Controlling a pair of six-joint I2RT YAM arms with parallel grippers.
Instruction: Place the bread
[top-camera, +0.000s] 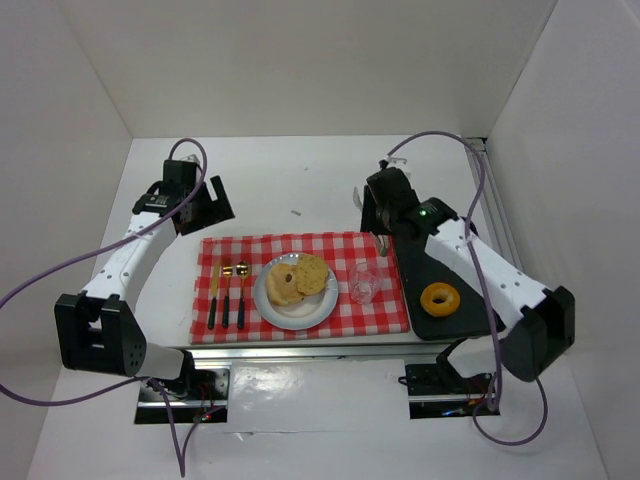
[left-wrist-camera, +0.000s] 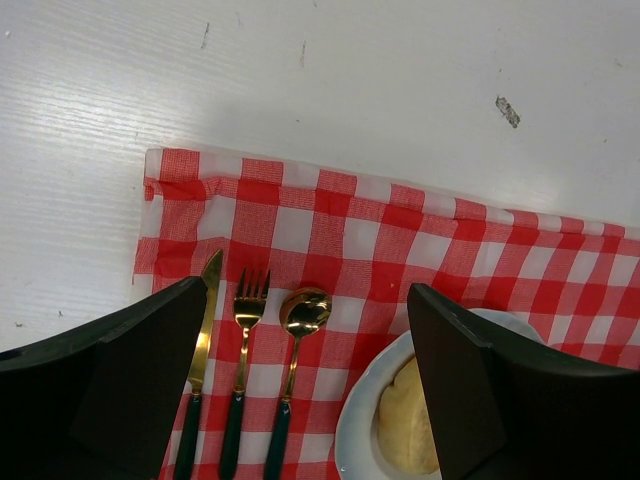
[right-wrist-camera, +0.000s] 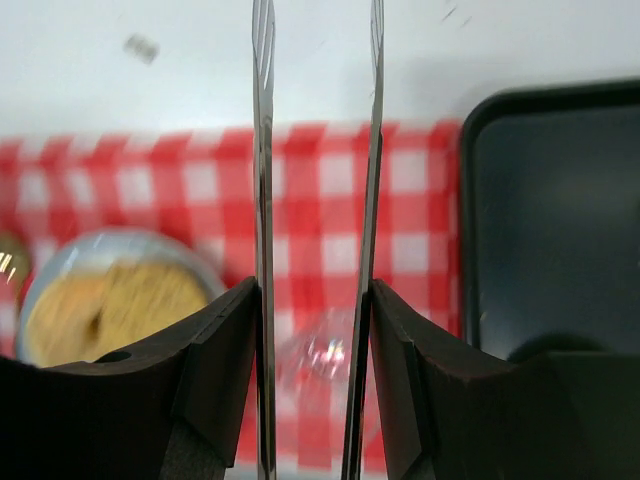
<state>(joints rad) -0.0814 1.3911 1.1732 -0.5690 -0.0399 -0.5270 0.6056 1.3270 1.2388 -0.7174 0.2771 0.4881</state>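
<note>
Two flat bread pieces (top-camera: 298, 279) lie on a white plate (top-camera: 272, 307) on the red checked cloth (top-camera: 385, 312); they also show in the right wrist view (right-wrist-camera: 100, 310), and one edge (left-wrist-camera: 405, 425) shows in the left wrist view. A ring-shaped bread (top-camera: 439, 298) sits on the black tray (top-camera: 415, 270). My right gripper (top-camera: 383, 228) (right-wrist-camera: 314, 290) is shut on metal tongs (right-wrist-camera: 263, 150), whose blades stand apart and empty, over the cloth's far right part. My left gripper (top-camera: 205, 205) (left-wrist-camera: 305, 290) is open and empty above the cloth's far left corner.
A gold knife (left-wrist-camera: 205, 320), fork (left-wrist-camera: 245, 330) and spoon (left-wrist-camera: 300, 325) with dark handles lie left of the plate. A clear glass (top-camera: 362, 284) stands on the cloth between the plate and the tray. White walls enclose the table on three sides.
</note>
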